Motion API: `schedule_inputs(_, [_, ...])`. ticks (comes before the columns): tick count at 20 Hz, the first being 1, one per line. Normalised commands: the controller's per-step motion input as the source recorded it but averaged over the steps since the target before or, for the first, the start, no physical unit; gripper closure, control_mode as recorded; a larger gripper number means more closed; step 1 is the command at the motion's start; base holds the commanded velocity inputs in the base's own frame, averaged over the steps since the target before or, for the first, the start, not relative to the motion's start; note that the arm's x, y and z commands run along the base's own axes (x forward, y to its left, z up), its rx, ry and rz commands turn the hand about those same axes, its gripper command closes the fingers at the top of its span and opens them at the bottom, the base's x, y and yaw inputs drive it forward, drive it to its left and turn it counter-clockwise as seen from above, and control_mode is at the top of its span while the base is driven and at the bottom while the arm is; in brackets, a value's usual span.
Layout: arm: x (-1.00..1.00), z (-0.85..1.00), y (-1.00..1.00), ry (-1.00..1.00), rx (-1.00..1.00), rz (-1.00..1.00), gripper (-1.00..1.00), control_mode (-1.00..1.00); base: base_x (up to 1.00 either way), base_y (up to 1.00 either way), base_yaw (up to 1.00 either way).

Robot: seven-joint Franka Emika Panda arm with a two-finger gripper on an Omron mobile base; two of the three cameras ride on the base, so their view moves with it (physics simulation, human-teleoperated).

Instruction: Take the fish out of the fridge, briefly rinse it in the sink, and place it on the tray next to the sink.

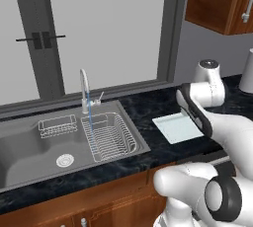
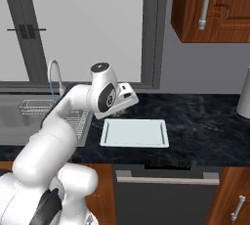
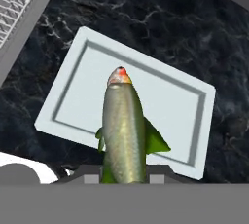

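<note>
The olive-green fish [image 3: 124,130] is held upright in my gripper [image 3: 124,177], which is shut on its tail end, with its reddish nose pointing away from the hand. Just beneath it is the pale white-bluish tray [image 3: 170,96], lying on the dark marble counter. In the right base view my gripper [image 2: 120,112] hangs over the tray's [image 2: 134,134] back left edge. The tray [image 1: 173,128] lies right of the grey sink [image 1: 29,147], partly behind my forearm. The fridge is out of view.
The chrome faucet [image 1: 84,90] pours a thin blue stream into the right basin with its wire rack [image 1: 109,136]. A smaller rack [image 1: 58,126] hangs in the left basin. Brown wall cabinets [image 2: 215,6] hang above. A pale grey vessel [image 2: 244,94] stands at the counter's far right.
</note>
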Motion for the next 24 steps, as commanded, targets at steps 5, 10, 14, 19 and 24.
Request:
schedule_inputs(5, [0.31,-0.51,-0.18,0.15,0.0,0.0,1.0,-1.0,0.0,0.0,0.0])
schedule_inputs(10, [0.13,-0.65,-0.12,0.14,0.0,0.0,1.0,-1.0,0.0,0.0,0.0])
schedule_inputs(14, [0.08,-0.58,-0.09,0.04,0.0,0.0,1.0,-1.0,0.0,0.0,0.0])
schedule_inputs(19, [0.1,-0.33,-0.09,0.0,0.04,0.0,1.0,-1.0,0.0,0.0,0.0])
schedule_inputs(24, [0.08,-0.3,-0.06,-0.04,0.06,0.0,1.0,-1.0,0.0,0.0,0.0])
